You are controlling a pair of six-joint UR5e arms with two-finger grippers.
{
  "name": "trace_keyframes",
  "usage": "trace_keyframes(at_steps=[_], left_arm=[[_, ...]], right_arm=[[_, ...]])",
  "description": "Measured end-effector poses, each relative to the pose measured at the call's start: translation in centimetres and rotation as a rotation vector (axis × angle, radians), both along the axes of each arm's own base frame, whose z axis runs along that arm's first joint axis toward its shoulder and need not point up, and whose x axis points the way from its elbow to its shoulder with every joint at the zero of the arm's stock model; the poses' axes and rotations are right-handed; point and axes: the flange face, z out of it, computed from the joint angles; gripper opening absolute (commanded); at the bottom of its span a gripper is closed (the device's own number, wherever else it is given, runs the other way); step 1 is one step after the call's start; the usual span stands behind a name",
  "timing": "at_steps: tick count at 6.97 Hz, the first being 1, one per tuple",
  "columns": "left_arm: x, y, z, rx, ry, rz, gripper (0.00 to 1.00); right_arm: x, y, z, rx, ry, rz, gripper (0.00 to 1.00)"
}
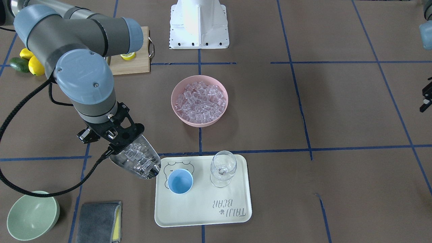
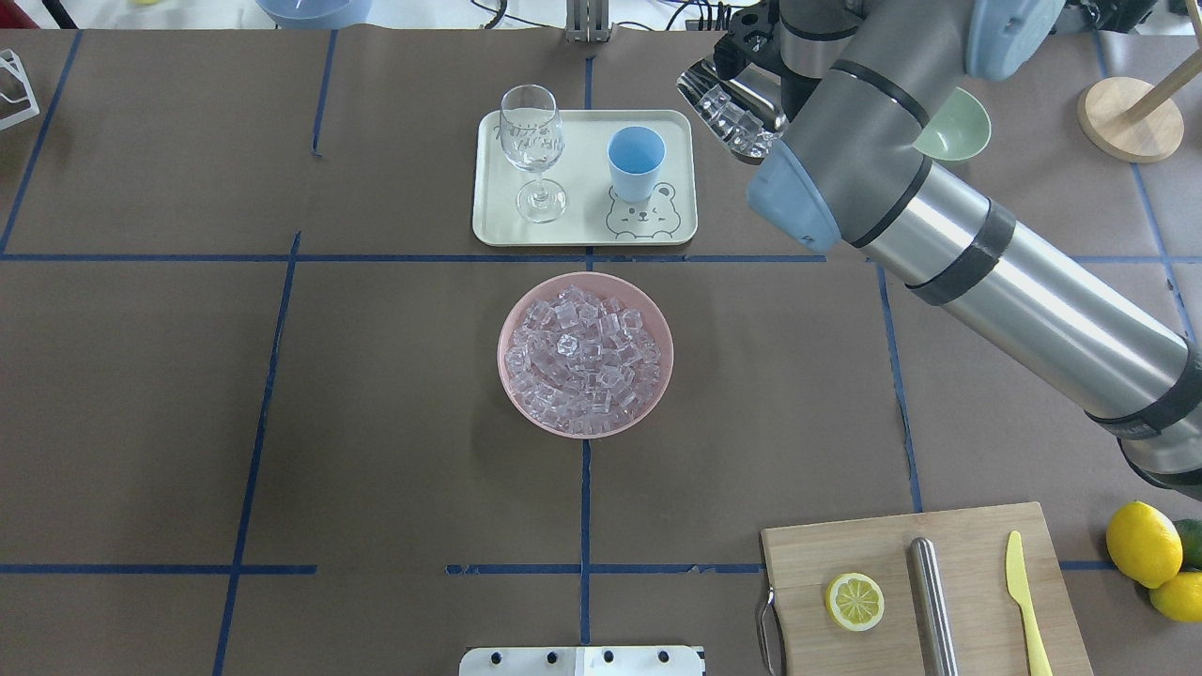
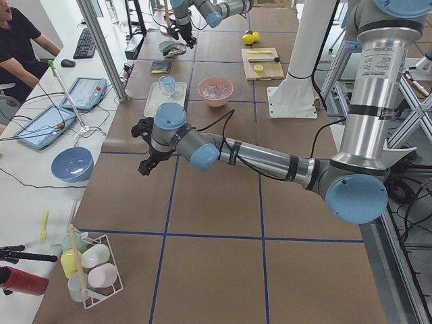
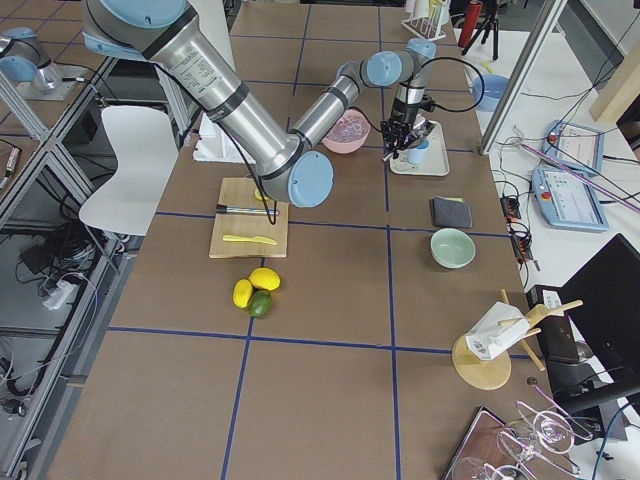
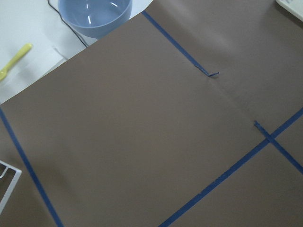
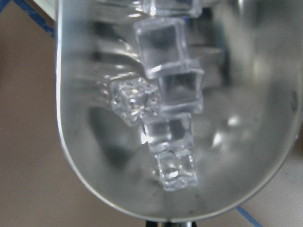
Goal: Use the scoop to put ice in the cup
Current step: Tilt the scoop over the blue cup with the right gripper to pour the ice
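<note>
My right gripper [image 1: 114, 141] is shut on the steel scoop [image 1: 136, 162], which holds several clear ice cubes [image 6: 171, 99]. The scoop hangs above the table just off the tray's [image 1: 206, 216] edge, beside the light-blue cup [image 1: 180, 181], which looks empty. In the overhead view the scoop [image 2: 734, 115] is to the right of the cup [image 2: 636, 161]. A pink bowl [image 1: 176, 90] full of ice [image 1: 200, 101] stands in the table's middle. My left gripper [image 3: 145, 164] hovers over bare table far from these; its jaws are wide open.
A clear wine glass [image 1: 222, 168] stands on the tray next to the cup. A pale-green bowl [image 1: 32, 216] and a grey cloth [image 1: 99, 222] lie beyond the scoop. A cutting board [image 2: 925, 587] holds a lemon half, a steel cylinder and a yellow knife.
</note>
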Motion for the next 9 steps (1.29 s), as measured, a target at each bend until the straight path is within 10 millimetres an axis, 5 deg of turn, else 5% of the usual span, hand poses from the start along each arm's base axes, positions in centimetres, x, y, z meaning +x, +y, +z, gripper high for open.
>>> trace_keyframes(at_steps=[5, 9], left_arm=[[-1.5, 0.5, -0.1, 0.020, -0.010, -0.009, 1.00], [-1.9, 1.3, 0.5, 0.037, -0.024, 0.005, 1.00]], right_arm=[[-5.7, -2.2, -4.3, -0.211, 0.192, -0.039, 0.00], [-7.5, -1.9, -4.9, -0.271, 0.352, -0.077, 0.00]])
